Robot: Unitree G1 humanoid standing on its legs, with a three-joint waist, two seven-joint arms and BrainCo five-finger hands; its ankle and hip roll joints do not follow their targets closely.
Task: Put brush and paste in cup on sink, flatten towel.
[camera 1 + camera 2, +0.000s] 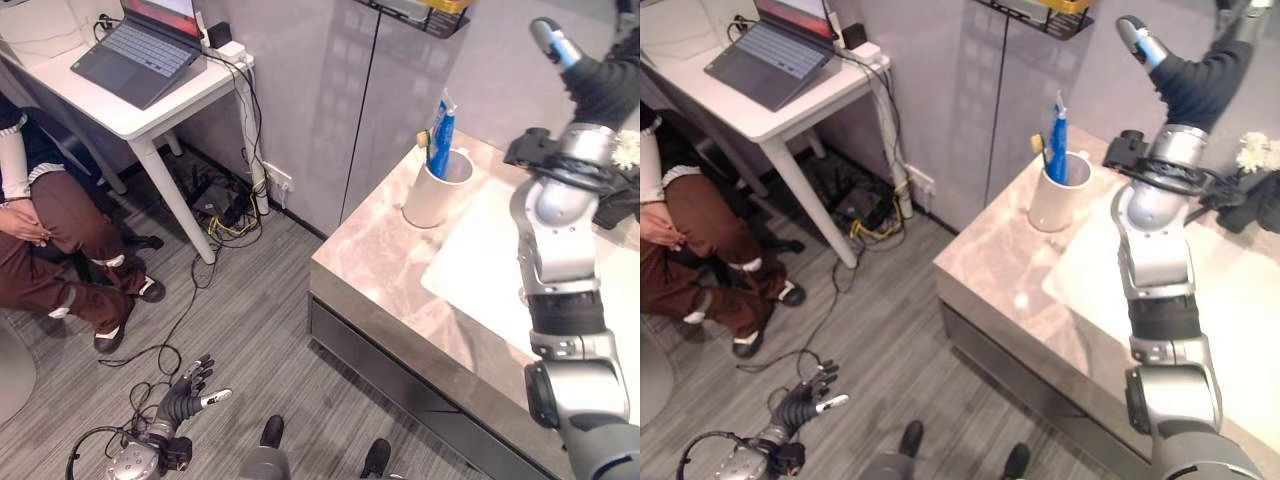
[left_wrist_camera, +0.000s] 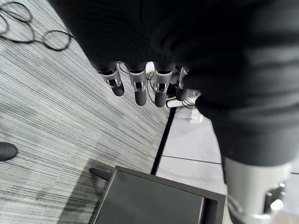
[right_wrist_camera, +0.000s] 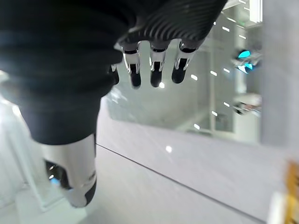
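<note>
Down by the floor our left robot hand (image 1: 190, 392) hangs spread and empty; our right robot hand (image 3: 154, 65), raised above the worktop (image 1: 380, 260), is relaxed too. Toothbrush (image 1: 425, 145) and paste (image 1: 441, 130) stand in the cup (image 1: 437, 190) near the worktop's back corner. We cannot make out the towel; it should be soft, best pressed flat.

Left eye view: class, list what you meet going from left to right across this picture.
Seated person → laptop on the white desk → left hand low over the floor → cup with brush and paste → right arm.
</note>
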